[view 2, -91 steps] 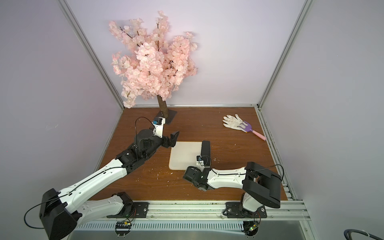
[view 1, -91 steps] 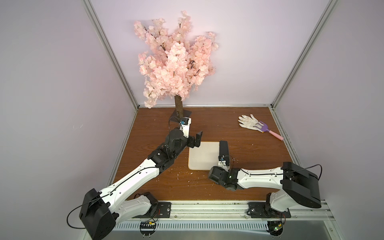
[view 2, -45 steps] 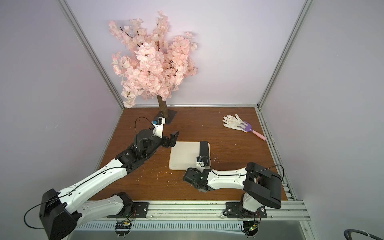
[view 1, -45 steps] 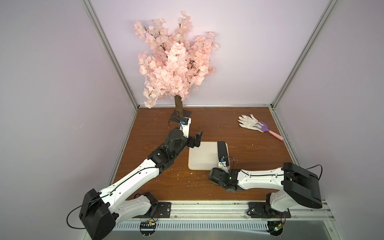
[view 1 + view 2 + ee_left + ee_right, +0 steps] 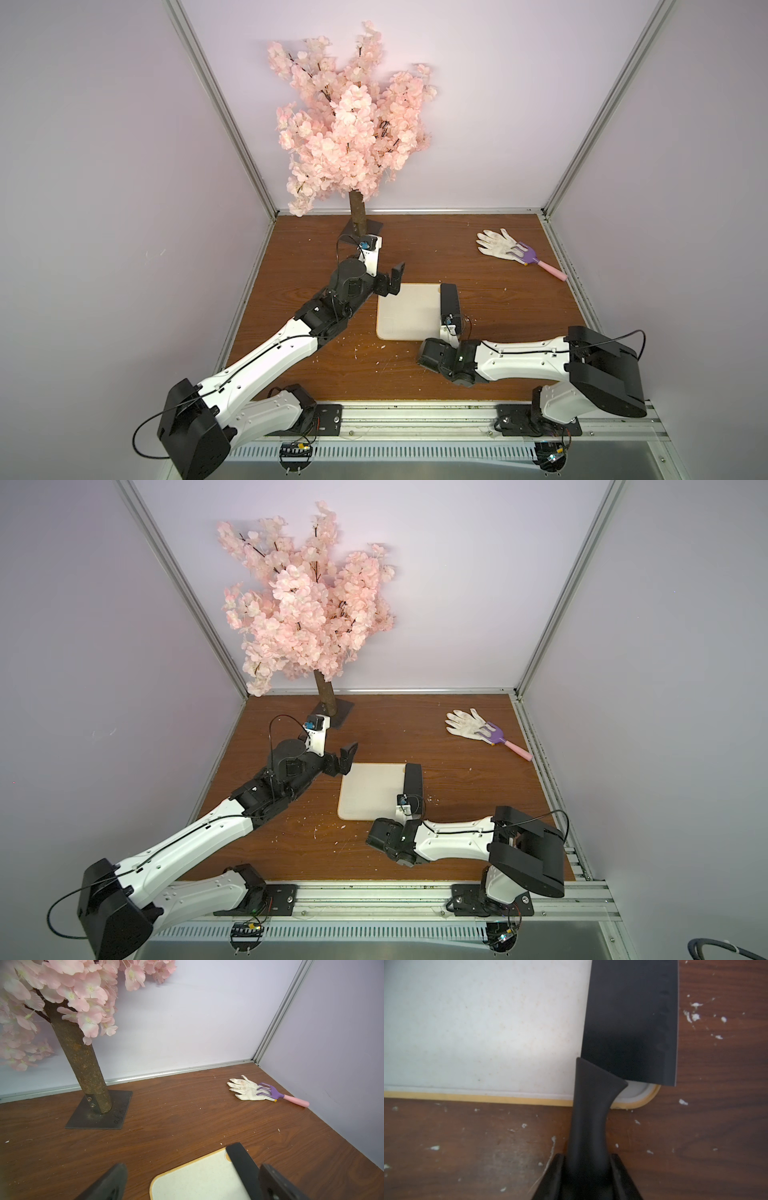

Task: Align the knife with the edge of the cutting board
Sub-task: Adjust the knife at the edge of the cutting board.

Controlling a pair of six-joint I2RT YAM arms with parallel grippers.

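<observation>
Checking in: in both top views the knife (image 5: 450,301) lies along the cutting board (image 5: 405,311) on the side nearest my right arm, blade on the board and handle poking off the near edge. The left gripper (image 5: 392,279) hovers wide open just beside the far left corner. Left wrist view: nothing between those fingers, only the board corner and blade tip below. Right wrist view: the right gripper (image 5: 588,1160) is pinched narrow on the handle's tail, and the blade's outer edge hangs past the board's rim over the table (image 5: 716,1105). My worry is that, gripped that far back, the knife pivots and skews on a nudge, or tips off the rim on release. A left-side bump on the board would also ruin the line.
</observation>
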